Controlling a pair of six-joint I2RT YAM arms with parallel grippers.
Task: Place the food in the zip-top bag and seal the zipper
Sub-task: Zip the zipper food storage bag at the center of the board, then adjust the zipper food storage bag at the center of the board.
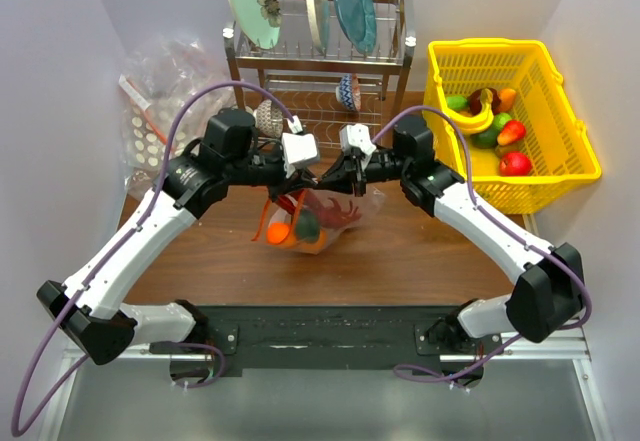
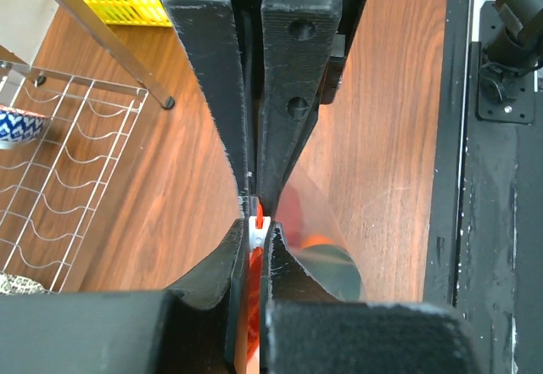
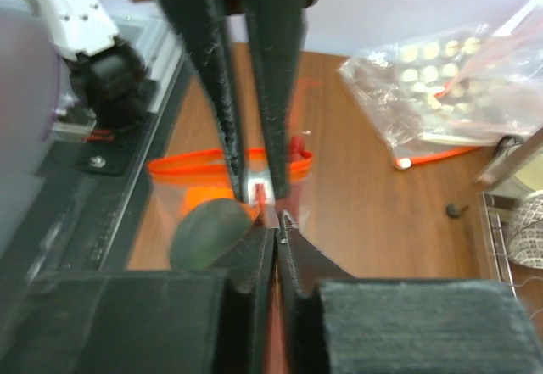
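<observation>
The clear zip-top bag hangs between my two grippers over the middle of the table. Inside it are the red lobster, the orange and the dark green fruit. My left gripper is shut on the bag's top edge; in the left wrist view its jaws pinch the red-and-white zipper. My right gripper faces it, tip to tip, and is shut on the same edge. The right wrist view shows the green fruit, the orange and the red band.
A yellow basket with toy fruit stands at the right. A metal dish rack with plates stands at the back, with a patterned bowl on its lower shelf. A heap of dotted plastic bags lies at the back left.
</observation>
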